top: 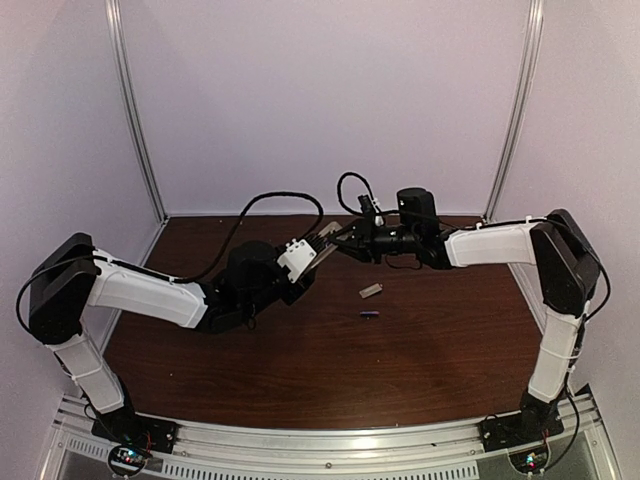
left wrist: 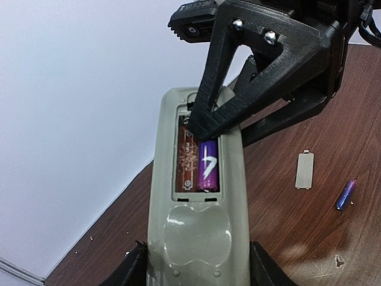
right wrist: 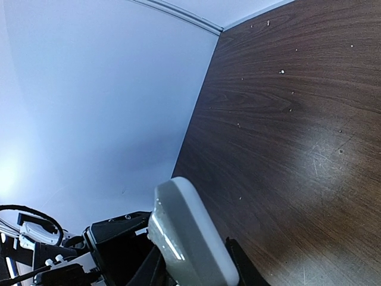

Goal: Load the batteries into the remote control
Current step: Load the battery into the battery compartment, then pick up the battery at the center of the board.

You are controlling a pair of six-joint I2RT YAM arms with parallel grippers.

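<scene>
Brown tabletop (left wrist: 297, 238): one remote (left wrist: 193, 229) clamped in left gripper (left wrist: 196, 271), two batteries (left wrist: 208, 167), one cover (left wrist: 304, 170); right gripper (left wrist: 221, 137), closure unclear.

Left gripper (top: 316, 247) holds remote control (top: 328, 236); right gripper (top: 346, 245) meets it.

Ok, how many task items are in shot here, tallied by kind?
Batteries: 2 (seated battery, loose battery)
Remote control: 1
Cover piece: 1
Total: 4
</scene>
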